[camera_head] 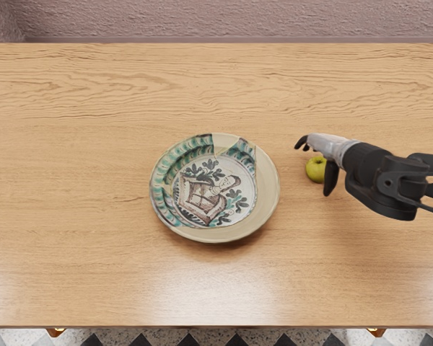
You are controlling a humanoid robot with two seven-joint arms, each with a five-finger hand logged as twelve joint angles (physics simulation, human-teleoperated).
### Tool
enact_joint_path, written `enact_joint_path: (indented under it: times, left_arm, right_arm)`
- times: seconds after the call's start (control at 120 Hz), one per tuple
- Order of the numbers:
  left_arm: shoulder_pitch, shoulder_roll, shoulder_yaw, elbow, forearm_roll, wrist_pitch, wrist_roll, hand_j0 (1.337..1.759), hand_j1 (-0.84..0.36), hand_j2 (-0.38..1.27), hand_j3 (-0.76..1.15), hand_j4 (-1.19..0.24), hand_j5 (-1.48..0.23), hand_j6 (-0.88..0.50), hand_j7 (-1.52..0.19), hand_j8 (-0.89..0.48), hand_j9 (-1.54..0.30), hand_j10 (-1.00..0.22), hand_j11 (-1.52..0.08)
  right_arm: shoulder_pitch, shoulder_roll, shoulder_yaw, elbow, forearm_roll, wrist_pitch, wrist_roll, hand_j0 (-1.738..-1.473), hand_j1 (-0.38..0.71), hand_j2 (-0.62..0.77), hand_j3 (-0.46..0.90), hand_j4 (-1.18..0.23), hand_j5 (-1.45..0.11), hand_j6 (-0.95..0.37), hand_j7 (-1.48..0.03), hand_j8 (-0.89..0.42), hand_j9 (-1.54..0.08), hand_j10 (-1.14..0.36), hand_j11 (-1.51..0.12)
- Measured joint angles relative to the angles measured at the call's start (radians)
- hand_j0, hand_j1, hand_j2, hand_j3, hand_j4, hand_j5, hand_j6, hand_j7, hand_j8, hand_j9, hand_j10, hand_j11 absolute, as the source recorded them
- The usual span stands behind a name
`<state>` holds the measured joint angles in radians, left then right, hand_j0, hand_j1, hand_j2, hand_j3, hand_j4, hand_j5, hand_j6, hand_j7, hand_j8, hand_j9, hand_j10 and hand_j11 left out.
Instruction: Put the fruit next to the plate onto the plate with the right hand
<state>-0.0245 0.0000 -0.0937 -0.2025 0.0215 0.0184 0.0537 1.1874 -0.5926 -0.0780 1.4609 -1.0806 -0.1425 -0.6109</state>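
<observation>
Head view, and the plate (pixel 268 189) is sitting about mid-table on the pale wooden table (pixel 94 108). It is showing a cream rim, a green striped band and a dark leafy drawing in its well. The green band is breaking off at the plate's upper right, where plain cream is showing instead. Nothing is lying on the plate.

Just off the plate's right rim, the fruit (pixel 315 169) is resting on the wood. It is a small yellow-green apple, near the rim but not touching it, roughly level with the plate's upper half.

The right hand (pixel 326 148) is hanging right over that apple, on the side away from the plate. Its grey palm is facing down, and its dark forearm (pixel 386 180) is running off to the picture's right edge. The fingers are looking released, spread apart rather than clenched. A cluster of dark fingertips (pixel 302 144) is curling down above the apple on the plate side, with a gap of wood showing between them and the fruit. The thumb (pixel 330 178) is drooping down along the apple's far side, close against it. I cannot tell if it is actually touching.

Beyond the plate, a mottled wall (pixel 216 18) is running behind the table's back edge. Below the front edge, a strip of checkered floor (pixel 202 339) is peeking out.
</observation>
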Motion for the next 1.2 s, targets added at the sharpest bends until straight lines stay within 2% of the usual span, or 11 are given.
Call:
enact_joint_path:
  times: [0.683,0.925,1.2]
  left_arm:
    - [0.000,0.000,0.000,0.000,0.000,0.000,0.000,1.658,0.35,0.00,0.00,0.00,0.00,0.00,0.00,0.00,0.00,0.00,0.00]
    - [0.000,0.000,0.000,0.000,0.000,0.000,0.000,1.658,0.35,0.00,0.00,0.00,0.00,0.00,0.00,0.00,0.00,0.00,0.00]
    - [0.000,0.000,0.000,0.000,0.000,0.000,0.000,1.658,0.35,0.00,0.00,0.00,0.00,0.00,0.00,0.00,0.00,0.00,0.00]
  right_arm:
    - [-0.009,0.012,-0.011,-0.031,-0.007,-0.002,0.000,-1.658,0.12,-0.07,0.00,-0.39,-0.51,-0.40,-0.51,-0.40,-0.51,-0.39,-0.51]
    - [-0.011,0.022,-0.011,-0.044,-0.008,-0.002,0.000,-1.658,0.21,-0.09,0.00,-0.47,-0.60,-0.47,-0.60,-0.41,-0.61,-0.47,-0.61]
    - [-0.011,0.023,-0.010,-0.056,-0.006,0.000,0.000,-1.653,0.26,0.12,0.00,-0.61,-0.79,-0.46,-0.79,-0.39,-0.80,-0.60,-0.80]
